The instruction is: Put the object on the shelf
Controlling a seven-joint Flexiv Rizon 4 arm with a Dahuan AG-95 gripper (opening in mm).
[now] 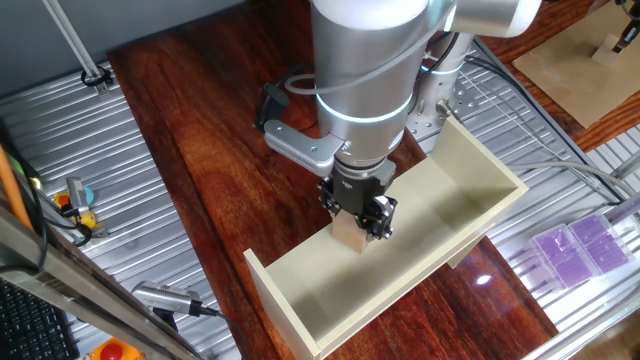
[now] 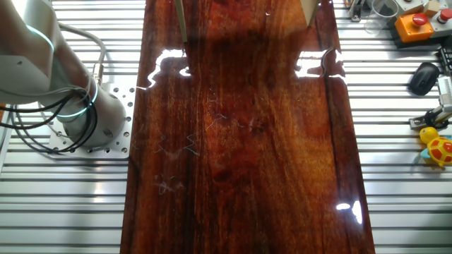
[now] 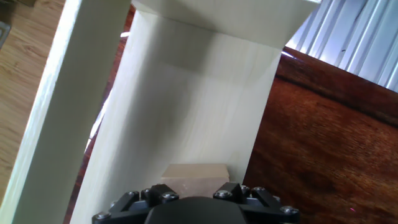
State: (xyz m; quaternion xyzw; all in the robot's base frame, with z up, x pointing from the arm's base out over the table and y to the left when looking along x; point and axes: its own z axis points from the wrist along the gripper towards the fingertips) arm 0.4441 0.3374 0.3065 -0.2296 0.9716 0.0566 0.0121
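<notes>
- The fingers [image 1: 358, 222] are closing on the small wooden cube [image 1: 349, 236], gripping it from both sides, so the opening is only as wide as the cube itself.
- In one fixed view the cube is held over the shelf's board, close to its open long edge and nearer the near end wall than the far one (whether its underside is touching the shelf floor or hanging just clear, I cannot tell).
- The silver arm [image 1: 365, 70] is reaching down from above, its glowing ring showing, and it is covering part of the shelf's open long edge.
- The shelf is standing diagonally on the dark red table [image 1: 210, 150], its board raised well above it, with an end wall at each end.
- From the hand view we are looking along the shelf's pale inside [image 3: 186, 99]; the cube [image 3: 194, 176] is showing just above the black finger mounts [image 3: 199, 202], over the pale board.
- The other fixed view is showing the arm's base [image 2: 85, 116] with its cables, bolted beside the glossy table [image 2: 247, 141], and two pale edges [image 2: 181, 20] at the top of the picture.
- Off to the side, purple boxes [image 1: 585, 245] are lying on the ribbed metal, well apart from the shelf, and a yellow toy [image 2: 439, 147] is sitting near the edge.
</notes>
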